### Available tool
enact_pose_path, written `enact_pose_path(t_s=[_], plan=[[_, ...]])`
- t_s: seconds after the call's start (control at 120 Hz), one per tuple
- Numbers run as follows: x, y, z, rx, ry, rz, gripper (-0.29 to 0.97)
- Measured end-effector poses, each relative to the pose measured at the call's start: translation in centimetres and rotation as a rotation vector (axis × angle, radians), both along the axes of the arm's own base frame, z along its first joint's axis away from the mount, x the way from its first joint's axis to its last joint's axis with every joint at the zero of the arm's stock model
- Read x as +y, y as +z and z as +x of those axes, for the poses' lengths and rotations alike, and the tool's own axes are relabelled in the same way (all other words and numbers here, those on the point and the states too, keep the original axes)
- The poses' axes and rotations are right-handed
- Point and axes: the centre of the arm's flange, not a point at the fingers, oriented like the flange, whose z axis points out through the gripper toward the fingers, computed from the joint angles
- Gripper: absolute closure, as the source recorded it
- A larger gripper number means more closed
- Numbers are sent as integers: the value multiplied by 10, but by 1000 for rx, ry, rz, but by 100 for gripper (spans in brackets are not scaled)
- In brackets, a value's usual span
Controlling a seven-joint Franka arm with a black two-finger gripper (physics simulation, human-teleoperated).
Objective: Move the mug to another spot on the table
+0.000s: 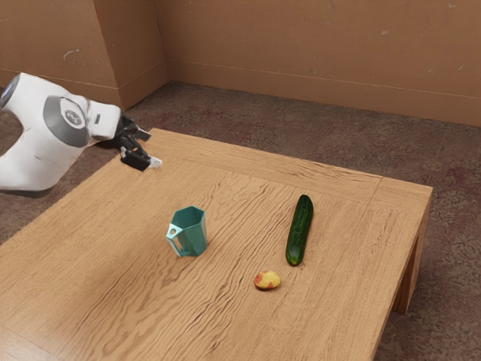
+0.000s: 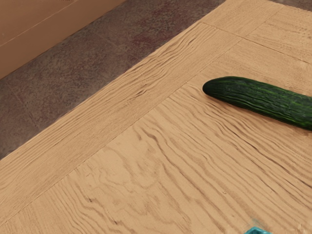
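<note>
The mug (image 1: 188, 232) stood upright near the middle of the table (image 1: 105, 293), teal and faceted, its handle turned toward the exterior view's left. Nothing touched it. The gripper (image 1: 146, 149) hung above the table's far corner at the exterior view's left, well apart from the mug, at the end of the white arm (image 1: 45, 139). Its two black fingers (image 1: 137, 159) stood spread with nothing between them, so the hand was open and empty.

To the exterior view's right of the mug lay a cucumber (image 1: 299, 229), dark green, flat on the wood, its length running from the near side toward the far edge. Just beside its near end sat a small yellow-and-red fruit (image 1: 267, 280), apart from both the cucumber and the mug.

In the wrist view the cucumber (image 2: 258, 100) lay across the wood grain of the table (image 2: 146, 170), with brown floor (image 2: 63, 63) and a strip of tan wall (image 2: 34, 19) beyond the table's edge. A teal sliver of the mug's rim (image 2: 257, 230) showed at the picture's border, nearer the hand than the cucumber.
</note>
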Motion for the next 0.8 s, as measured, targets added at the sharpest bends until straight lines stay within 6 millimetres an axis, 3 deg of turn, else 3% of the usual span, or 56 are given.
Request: enact_pose_path(t_s=[0.05, 0.1, 0.233, 0.317, 0.442, 0.525, 0.8], plan=[[-9, 33, 13, 38, -125, 78, 0], [-26, 52, 21, 114, -204, 116, 0], [-47, 106, 40, 293, -230, 153, 0], [-52, 160, 40, 351, -185, 163, 0], [-59, 222, 28, 431, -95, 168, 0], [-57, 228, 20, 513, -23, 153, 0], [-54, 202, 29, 700, 172, 96, 0]])
